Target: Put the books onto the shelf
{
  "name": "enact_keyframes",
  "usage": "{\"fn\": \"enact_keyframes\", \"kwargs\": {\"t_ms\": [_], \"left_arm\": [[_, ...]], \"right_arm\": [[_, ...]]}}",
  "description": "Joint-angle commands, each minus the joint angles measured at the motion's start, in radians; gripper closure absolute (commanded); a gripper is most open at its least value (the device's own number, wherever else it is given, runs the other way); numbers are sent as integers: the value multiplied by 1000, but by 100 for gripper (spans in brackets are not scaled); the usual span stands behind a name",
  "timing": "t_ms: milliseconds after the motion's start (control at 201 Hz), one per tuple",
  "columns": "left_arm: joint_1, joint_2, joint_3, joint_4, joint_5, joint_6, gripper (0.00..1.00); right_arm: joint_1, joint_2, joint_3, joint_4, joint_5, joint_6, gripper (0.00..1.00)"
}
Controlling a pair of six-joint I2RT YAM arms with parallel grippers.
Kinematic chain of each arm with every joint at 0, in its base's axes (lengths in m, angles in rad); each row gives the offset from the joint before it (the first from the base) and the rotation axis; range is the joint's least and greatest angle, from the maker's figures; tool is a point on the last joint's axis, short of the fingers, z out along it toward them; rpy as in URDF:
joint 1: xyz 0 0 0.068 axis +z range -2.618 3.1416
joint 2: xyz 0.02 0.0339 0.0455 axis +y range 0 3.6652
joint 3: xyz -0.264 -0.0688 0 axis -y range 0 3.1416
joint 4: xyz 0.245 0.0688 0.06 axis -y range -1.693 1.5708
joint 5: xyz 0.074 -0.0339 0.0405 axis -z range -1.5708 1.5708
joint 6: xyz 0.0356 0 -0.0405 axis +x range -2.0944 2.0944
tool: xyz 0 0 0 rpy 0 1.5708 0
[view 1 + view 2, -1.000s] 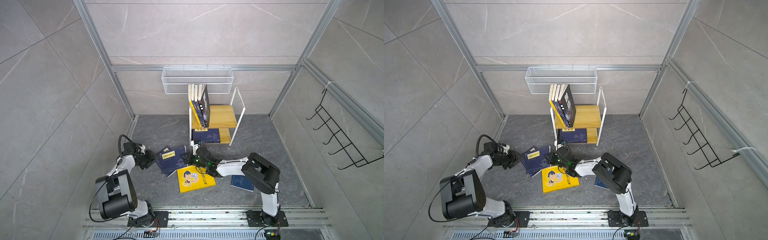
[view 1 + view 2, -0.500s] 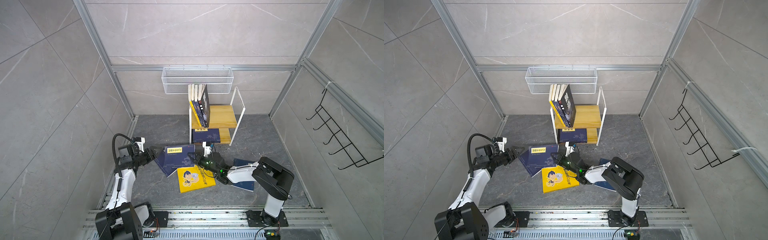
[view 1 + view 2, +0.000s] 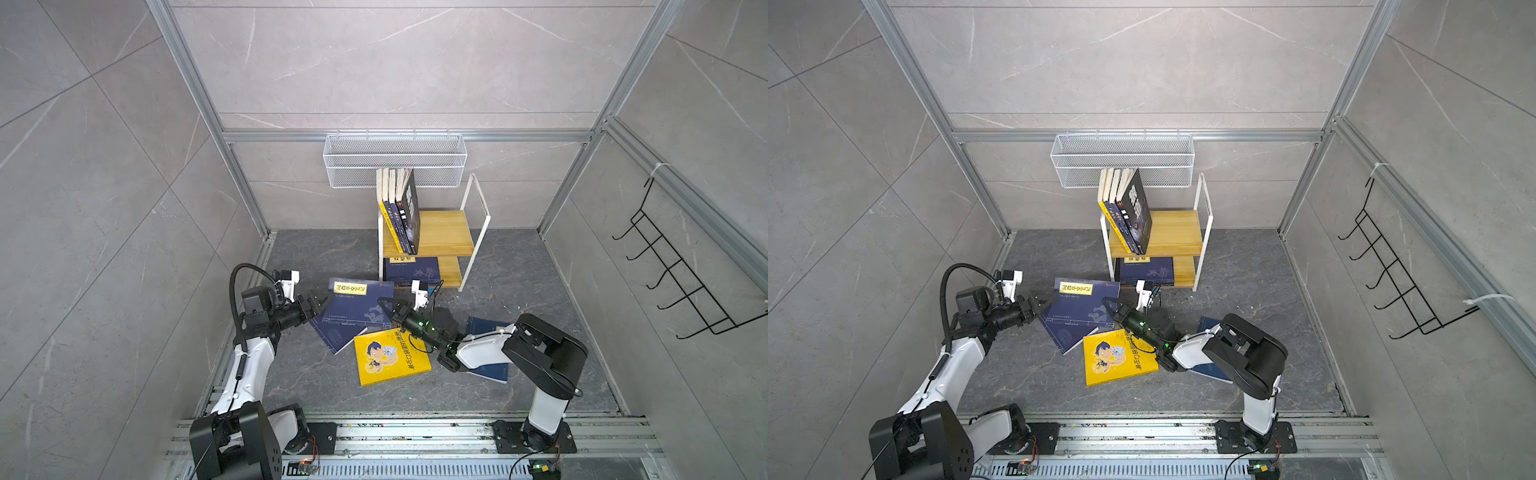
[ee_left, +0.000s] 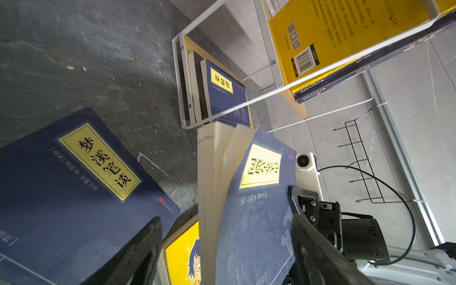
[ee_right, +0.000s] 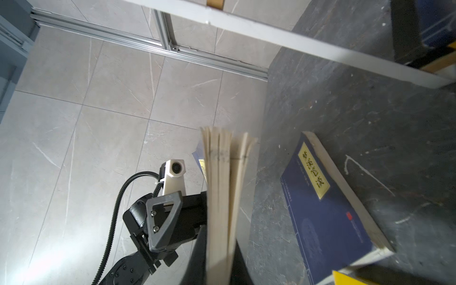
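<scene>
1. Your shelf (image 3: pixel 432 232) stood just above centre in both top views, its top board carrying a row of books (image 3: pixel 399 208) leaning at the left end, and a navy copy (image 3: pixel 411 270) lay flat on the lower board
2. On the dark floor (image 3: pixel 519 282), lower centre of the frame, a yellow cartoon book (image 3: pixel 390 357) lay flat, its upper left corner meeting a flat navy book (image 3: pixel 334 332)
3. Between your two arms, mid-frame, the lifted navy book (image 3: pixel 357 301) was held tilted, pages fanned in both wrist views
4. Your right gripper (image 3: pixel 386 307) was clamped on that book's right edge
5. Your left gripper (image 3: pixel 320 300) sat at its left edge, jaws wide apart with the book between the fingers (image 4: pixel 140 246) in the left wrist view; contact could not be told
</scene>
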Motion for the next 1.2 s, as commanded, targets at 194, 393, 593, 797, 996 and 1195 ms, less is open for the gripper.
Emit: {"fn": "enact_keyframes", "kwargs": {"t_ms": [194, 393, 593, 797, 996, 1195], "left_arm": [[-70, 10, 23, 16, 50, 18, 57], [-70, 17, 32, -1, 19, 19, 100], [-61, 9, 36, -5, 10, -29, 100], [-48, -7, 28, 4, 16, -66, 100], [-47, -1, 35, 13, -4, -128, 100], [-47, 11, 37, 24, -12, -184, 100]], "right_arm": [[-3, 50, 22, 94, -20, 28, 96], [-5, 30, -17, 87, 8, 7, 85], [-18, -56, -80, -34, 63, -96, 59], [-17, -211, -127, -304, 149, -259, 51], [0, -382, -118, -566, 257, -500, 47], [115, -447, 14, -790, 409, -883, 45]]}}
